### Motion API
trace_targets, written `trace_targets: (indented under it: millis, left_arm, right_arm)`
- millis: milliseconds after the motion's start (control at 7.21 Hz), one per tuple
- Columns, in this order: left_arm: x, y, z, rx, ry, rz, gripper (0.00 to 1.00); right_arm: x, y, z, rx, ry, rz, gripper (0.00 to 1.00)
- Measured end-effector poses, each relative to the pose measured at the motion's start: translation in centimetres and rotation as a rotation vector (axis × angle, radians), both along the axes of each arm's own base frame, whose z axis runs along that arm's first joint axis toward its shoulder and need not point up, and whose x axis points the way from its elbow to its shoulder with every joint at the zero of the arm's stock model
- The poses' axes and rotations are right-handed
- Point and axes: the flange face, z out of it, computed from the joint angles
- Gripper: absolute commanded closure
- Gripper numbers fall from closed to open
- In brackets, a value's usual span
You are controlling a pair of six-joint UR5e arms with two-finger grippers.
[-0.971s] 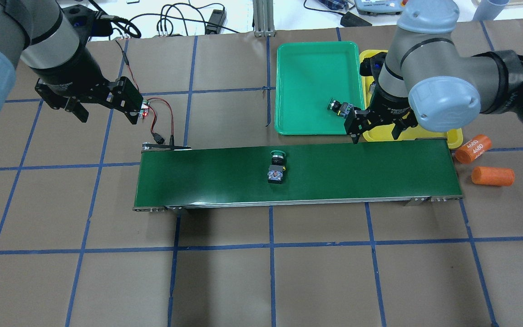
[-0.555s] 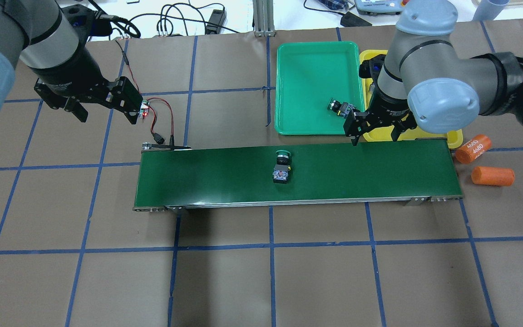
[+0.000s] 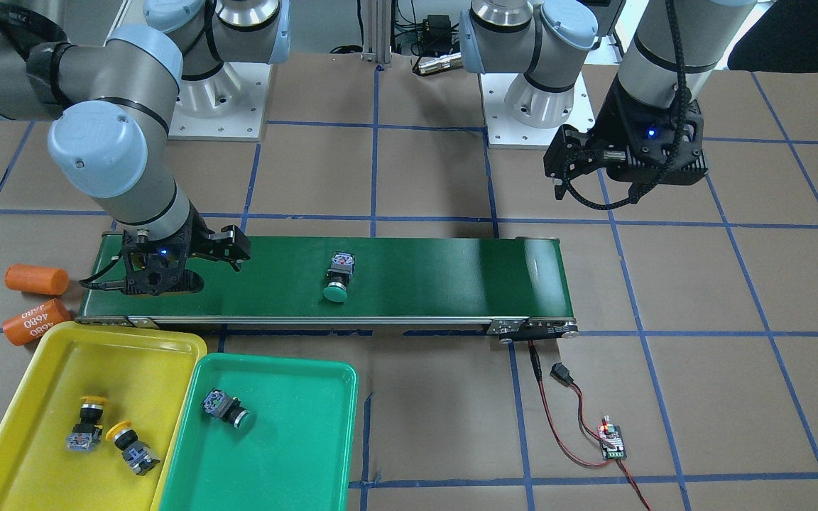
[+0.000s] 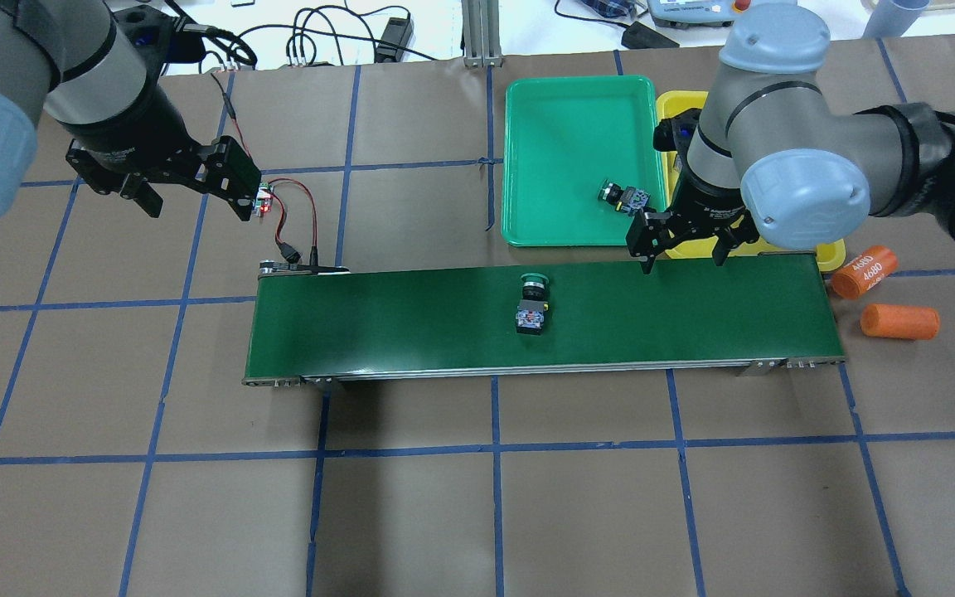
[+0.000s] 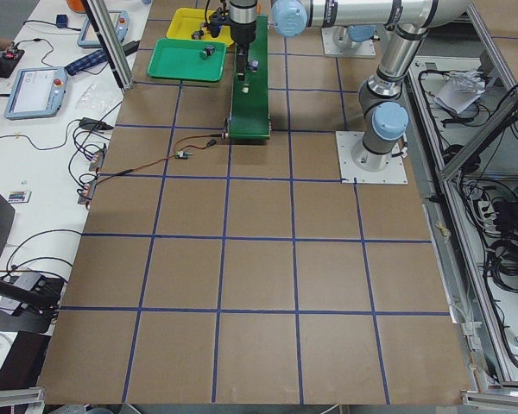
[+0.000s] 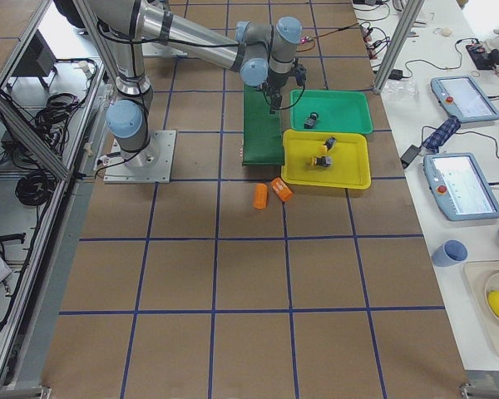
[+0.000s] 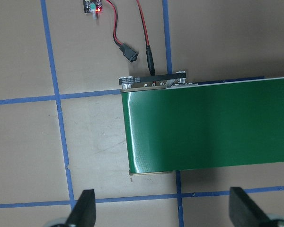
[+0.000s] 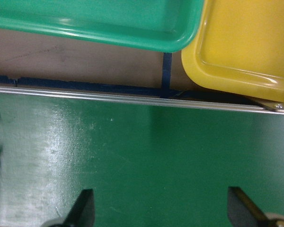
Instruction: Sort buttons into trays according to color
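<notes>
Overhead: a long dark-green conveyor belt (image 4: 378,323) crosses the brown-papered table (image 4: 527,497). A green-capped push-button with a black blocky body (image 4: 532,303) lies on its side near the belt's middle, cap toward the far edge. The right gripper (image 4: 681,251) hangs over that far edge, fingers spread wide and empty. A second green-capped button (image 4: 627,197) lies in the shallow green plastic tray (image 4: 569,116). The left gripper (image 4: 196,203) hovers beyond the belt's left end, near a small circuit board with red wires (image 4: 264,203), also spread wide and holding nothing.

Front-facing: the shallow yellow plastic tray (image 3: 146,362) sits just beside the green one. It holds one yellow-capped button (image 3: 86,426) and another (image 3: 132,447) close by. Two orange cylinders (image 3: 36,279) lie off the belt's end.

Left wrist: the fingers (image 7: 85,210) stand well apart above the belt's end.

Right wrist: the fingertips (image 8: 83,208) are spread over bare belt, with both tray corners beyond.
</notes>
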Motion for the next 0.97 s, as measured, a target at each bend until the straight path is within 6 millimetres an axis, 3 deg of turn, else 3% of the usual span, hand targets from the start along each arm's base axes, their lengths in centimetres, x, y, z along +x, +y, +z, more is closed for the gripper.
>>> trace_targets:
  millis: [555, 971]
  left_arm:
    - [0.2, -0.4, -1.0, -0.031, -0.004, 0.003, 0.0]
    - [0.2, -1.0, -1.7, -0.031, -0.002, 0.003, 0.0]
  right_arm:
    - [-0.1, 1.0, -2.4, 0.037, 0.009, 0.004, 0.0]
    - [-0.2, 1.2, -3.0, 0.023, 0.013, 0.004, 0.0]
